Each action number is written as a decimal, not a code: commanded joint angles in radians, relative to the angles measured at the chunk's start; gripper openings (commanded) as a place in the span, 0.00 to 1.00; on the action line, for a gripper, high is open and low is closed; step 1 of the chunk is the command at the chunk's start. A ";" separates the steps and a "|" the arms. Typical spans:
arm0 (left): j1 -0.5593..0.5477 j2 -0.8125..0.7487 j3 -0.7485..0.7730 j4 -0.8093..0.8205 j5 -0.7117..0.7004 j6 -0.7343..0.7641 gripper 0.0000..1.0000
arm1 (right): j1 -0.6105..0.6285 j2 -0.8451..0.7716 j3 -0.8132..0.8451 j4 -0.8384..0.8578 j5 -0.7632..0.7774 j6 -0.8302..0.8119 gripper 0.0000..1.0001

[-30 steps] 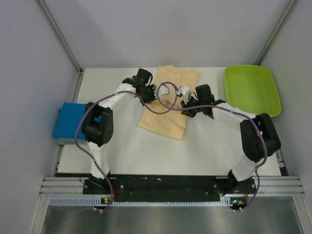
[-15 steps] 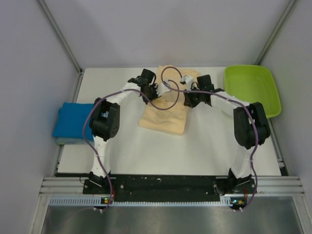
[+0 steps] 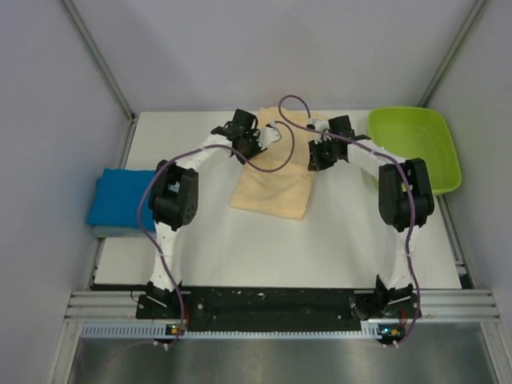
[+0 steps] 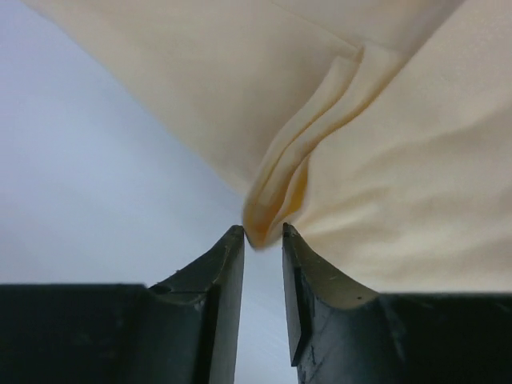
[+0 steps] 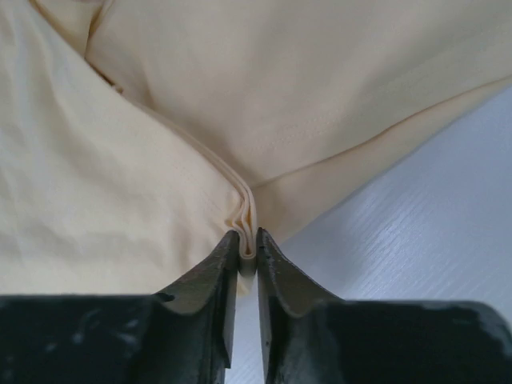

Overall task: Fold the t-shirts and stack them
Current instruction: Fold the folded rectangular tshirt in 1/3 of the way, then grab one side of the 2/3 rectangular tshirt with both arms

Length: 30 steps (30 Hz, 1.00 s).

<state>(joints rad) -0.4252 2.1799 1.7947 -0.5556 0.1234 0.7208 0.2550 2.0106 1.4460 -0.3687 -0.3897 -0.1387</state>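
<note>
The right end effector (image 5: 248,248) is closed on a fold of the pale peach-cream cloth t-shirt (image 3: 272,180), while the left end effector (image 4: 262,240) stands slightly open at the opposite fold. The shirt lies part-folded far on the white surface (image 3: 240,248). I judge the folding unfinished; next comes stacking with the bright blue folded t-shirt (image 3: 112,200).

Light falls bright and even from above. Faint shadows lie on the table (image 3: 352,232). My wrist views blur the shirt (image 4: 400,176) slightly.
</note>
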 commanded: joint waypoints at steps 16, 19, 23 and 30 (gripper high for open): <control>0.056 -0.285 -0.101 -0.203 0.436 0.188 0.35 | 0.031 -0.502 -0.393 0.246 -0.299 -0.473 0.45; 0.033 -0.305 -0.217 -0.244 0.406 0.239 0.35 | 0.171 -0.654 -0.597 0.183 -0.238 -0.851 0.55; 0.028 -0.315 -0.336 -0.222 0.409 0.269 0.38 | 0.325 -0.664 -0.691 0.178 -0.037 -0.886 0.56; -0.006 -0.246 -0.382 -0.173 0.299 0.197 0.39 | 0.435 -0.514 -0.658 0.180 0.172 -0.869 0.53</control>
<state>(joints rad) -0.4164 1.9003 1.4036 -0.7601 0.4583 0.9375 0.6518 1.4330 0.7406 -0.2028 -0.3508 -0.9520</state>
